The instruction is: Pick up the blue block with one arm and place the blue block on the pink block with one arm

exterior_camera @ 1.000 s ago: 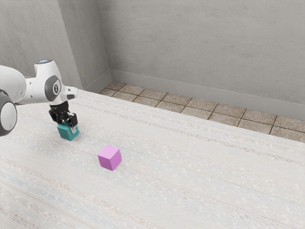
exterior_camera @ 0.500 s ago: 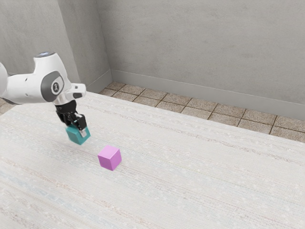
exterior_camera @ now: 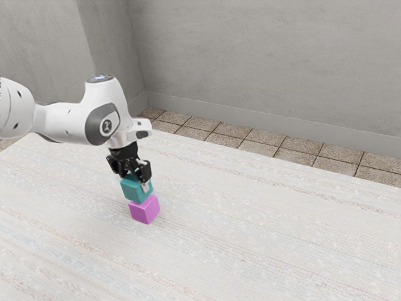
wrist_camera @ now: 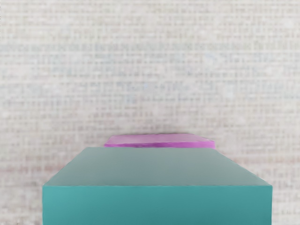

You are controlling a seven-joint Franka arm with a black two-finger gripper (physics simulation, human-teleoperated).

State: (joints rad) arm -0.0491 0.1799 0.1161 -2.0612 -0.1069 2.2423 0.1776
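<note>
Nearest to us, right under our hand, the wrist view shows the blue block (wrist_camera: 157, 187), teal in tone, with its flat top and one side face toward the camera. Just past its far edge a thin strip of the pink block (wrist_camera: 159, 141) peeks out, roughly centred on the blue one. Beyond both lies the pale, wood-grained table (wrist_camera: 150, 70).

In the exterior view the pink block (exterior_camera: 144, 209) sits on the table (exterior_camera: 263, 226), toward the exterior view's left. The blue block (exterior_camera: 131, 189) is directly above it, slightly tilted and offset a little toward the exterior view's left. The two appear to touch, though from this angle we cannot be sure whether the blue block rests on the pink top or hangs just clear of it. Our gripper (exterior_camera: 135, 180) points down and its black fingers are clamped on the blue block from two sides, grasping its upper part.

Behind the gripper our white arm (exterior_camera: 62, 119) reaches in from the exterior view's left. Farther back, past the table's edge, runs a brown tiled floor (exterior_camera: 282, 145), and behind that stands a grey wall (exterior_camera: 263, 56).
</note>
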